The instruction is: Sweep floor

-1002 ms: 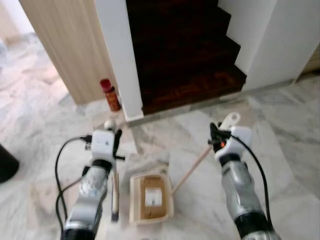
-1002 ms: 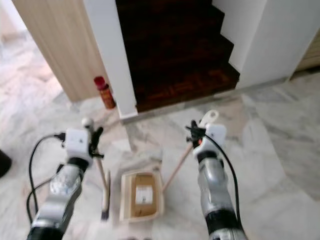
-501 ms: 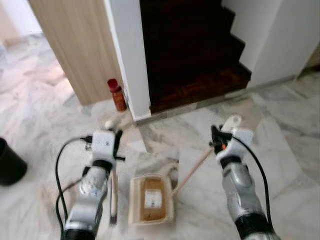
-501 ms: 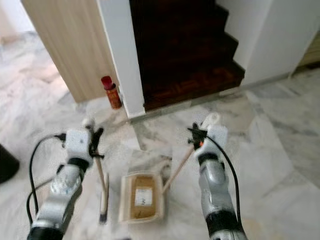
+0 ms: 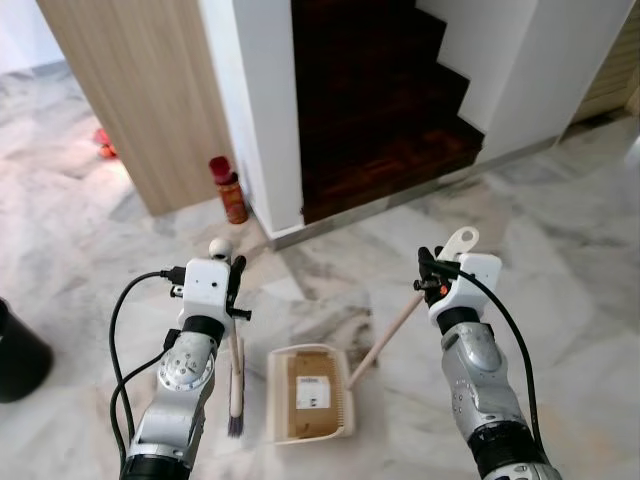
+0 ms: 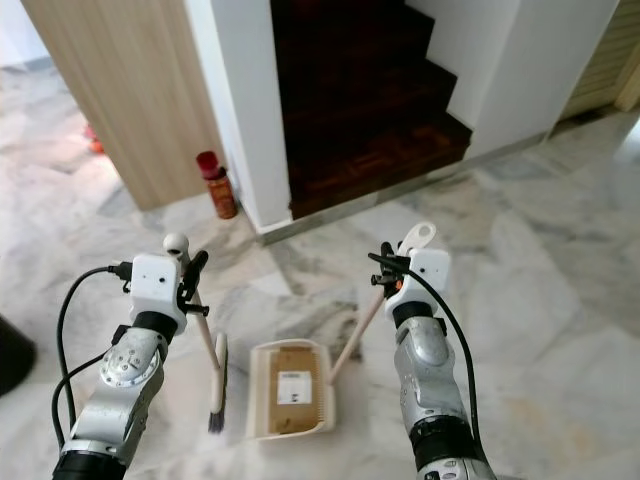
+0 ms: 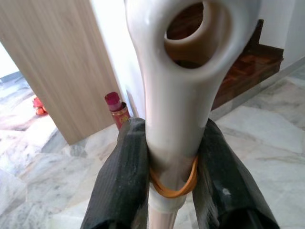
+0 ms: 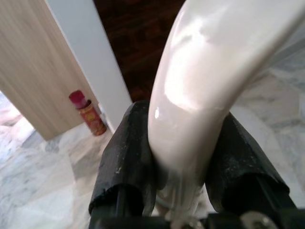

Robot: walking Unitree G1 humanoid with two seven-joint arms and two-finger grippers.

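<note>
My left gripper (image 5: 236,288) is shut on the cream handle of a hand brush (image 5: 237,372), whose dark bristles hang just above the marble floor. In the left wrist view, black fingers (image 7: 121,181) clamp that handle (image 7: 174,95) below its hanging hole. My right gripper (image 5: 428,276) is shut on the cream top of a long wooden stick (image 5: 388,336) that slants down to a cream dustpan (image 5: 310,393) held up off the floor between my arms. A brown patch lies inside the pan. In the right wrist view, the fingers (image 8: 128,157) squeeze the handle (image 8: 200,90).
Ahead stand a white pillar (image 5: 255,110), a wood panel (image 5: 130,90) and dark wooden stairs (image 5: 385,110). A red-capped bottle (image 5: 230,190) sits at the pillar's foot. A black object (image 5: 15,355) lies at far left and a small red thing (image 5: 103,143) is on the floor beyond.
The whole picture has shifted, so the camera moved; pillar, bottle and stairs sit differently in frame. Both grippers keep their hold, with brush and dustpan in much the same pose.
</note>
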